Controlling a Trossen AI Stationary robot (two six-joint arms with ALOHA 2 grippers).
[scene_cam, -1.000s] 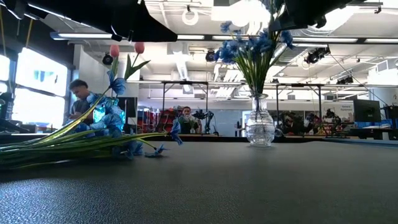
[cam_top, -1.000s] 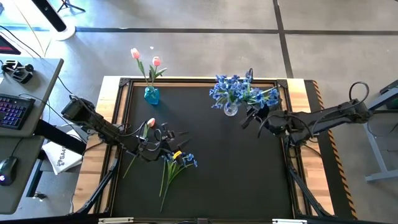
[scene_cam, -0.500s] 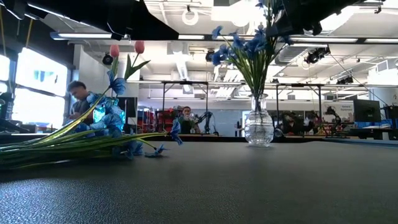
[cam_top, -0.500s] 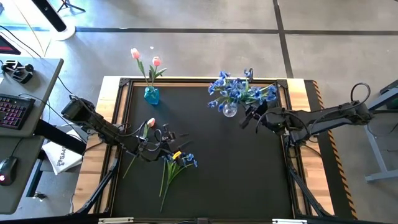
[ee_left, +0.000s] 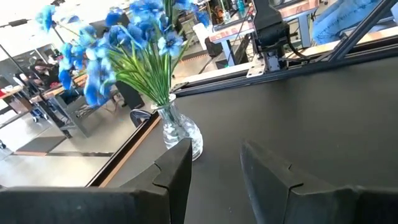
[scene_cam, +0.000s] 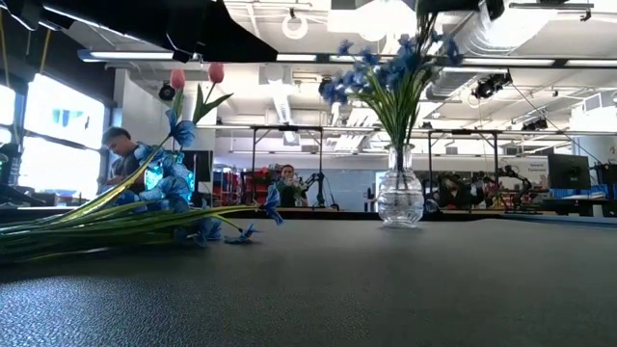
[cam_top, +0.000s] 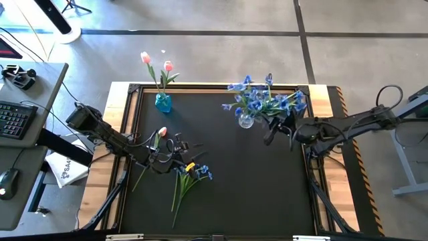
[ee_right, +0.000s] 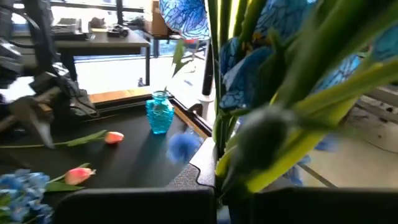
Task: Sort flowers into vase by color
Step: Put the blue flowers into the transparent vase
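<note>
A clear glass vase (cam_top: 246,121) (scene_cam: 400,198) stands near the table's far edge with several blue flower bunches (cam_top: 264,100) in it. A small blue vase (cam_top: 162,102) at the far left holds two pink tulips (cam_top: 167,65). A pink tulip (cam_top: 159,134) and a blue bunch (cam_top: 190,173) lie flat on the mat. My left gripper (cam_top: 179,144) (ee_left: 214,168) is open over those loose flowers and touches nothing. My right gripper (cam_top: 269,134) (ee_right: 216,199) sits just right of the clear vase, shut among the blue stems. My right gripper is shut on a green stem of the blue flowers (ee_right: 217,177), which runs down into the slit between the closed jaws. It comes level from the table's right side, across the upright stems. The blossoms stand above it, and the stems' lower ends stand in the clear vase.
A second loose tulip (ee_right: 78,175) lies near the left arm. The mat's middle and near part hold nothing else. A raised frame (cam_top: 214,86) rims the table. A desk with a keyboard (cam_top: 13,120) is to the left, and people are in the room behind.
My right gripper has drawn back a little toward the table's right edge and risen. The blue bouquet's blossoms have spread wider. The clear vase has shifted slightly toward the left.
</note>
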